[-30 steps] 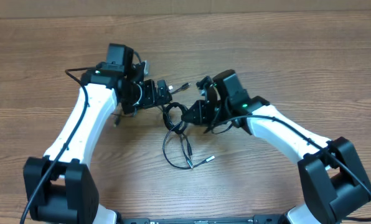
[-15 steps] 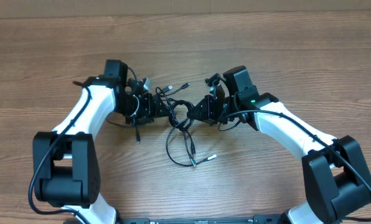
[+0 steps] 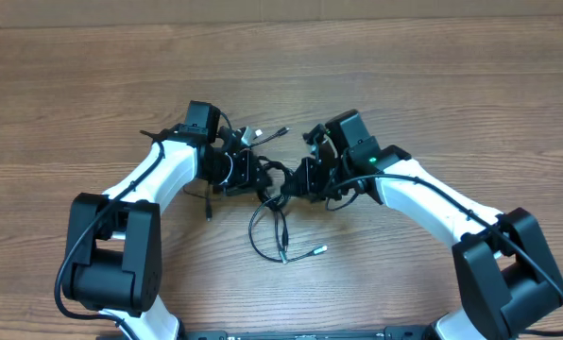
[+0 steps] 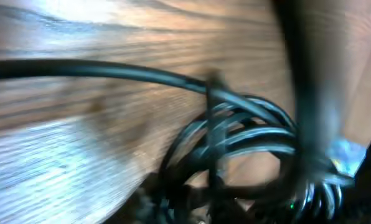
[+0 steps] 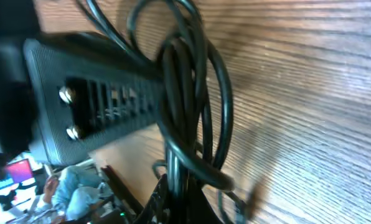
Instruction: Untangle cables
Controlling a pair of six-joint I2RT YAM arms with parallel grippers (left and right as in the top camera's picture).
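The cables point(image 3: 271, 178) are thin black cords knotted together between my two grippers at mid-table. One loop point(image 3: 263, 236) trails toward the front and ends in a silvery tip point(image 3: 320, 250). My right gripper point(image 3: 298, 179) is shut on the knot from the right; the strands point(image 5: 187, 93) run down into its jaws point(image 5: 180, 200). My left gripper point(image 3: 255, 176) presses into the knot from the left. Its wrist view is blurred: coiled strands point(image 4: 248, 134) reach down to its dark jaw area point(image 4: 198, 208), and how far the jaws have come together is hidden.
A loose plug end point(image 3: 209, 213) lies on the wood in front of the left arm. Another cord end point(image 3: 278, 131) points away behind the knot. The left gripper's ribbed black body point(image 5: 92, 102) fills the left of the right wrist view, close to the held strands.
My left arm has swung in toward the knot and its jaws have narrowed from wide open. The right gripper has kept its hold and shifted slightly toward the front.
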